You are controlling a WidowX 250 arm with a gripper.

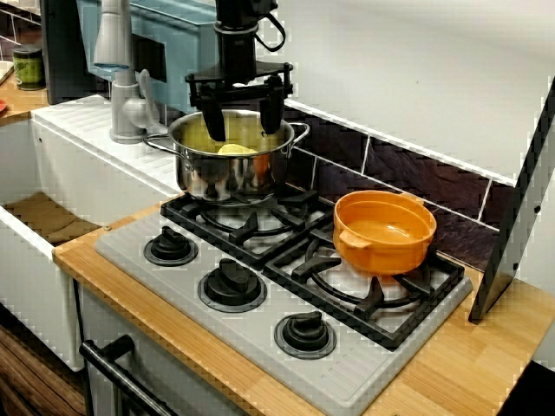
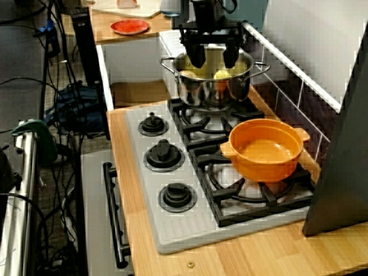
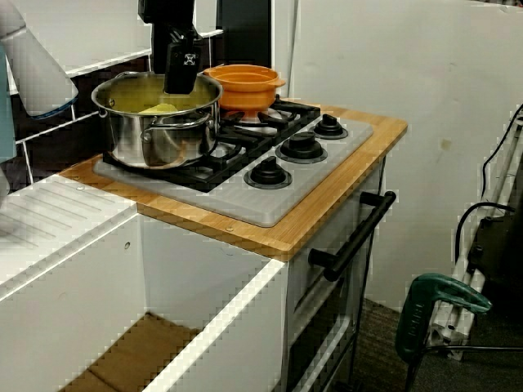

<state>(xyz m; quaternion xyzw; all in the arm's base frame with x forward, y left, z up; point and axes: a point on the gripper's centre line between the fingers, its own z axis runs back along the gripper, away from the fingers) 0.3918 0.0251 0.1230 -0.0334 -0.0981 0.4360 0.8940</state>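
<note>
Jaws are standing wide apart, with nothing clamped between them. I am watching the gripper [image 1: 243, 132] hanging straight down over the mouth of the steel pot [image 1: 230, 178], and its two black fingers [image 1: 212, 117] are reaching down to about rim height, one toward each side of the opening. From the front view, a yellow piece [image 1: 236, 150] is lying on the pot's floor below the gap between the fingers. I cannot tell whether the fingertips are touching it. In the high view along the counter, a second yellowish lump is showing inside the pot, too blurred for me to name. From the sink side, I am seeing the gripper edge-on, so the gap is not showing there.

The steel pot is sitting on the left burner of the stove [image 1: 347, 381], up against the tiled wall. An orange pot [image 1: 386, 234] is resting on the right burner, just beside the steel one and not touching it. Three black knobs [image 1: 232, 284] are lining the stove's front edge. A wooden counter [image 1: 468, 364] is framing the stove, while a white sink [image 1: 26, 156] and a tap [image 1: 121, 87] are sitting to the left.
</note>
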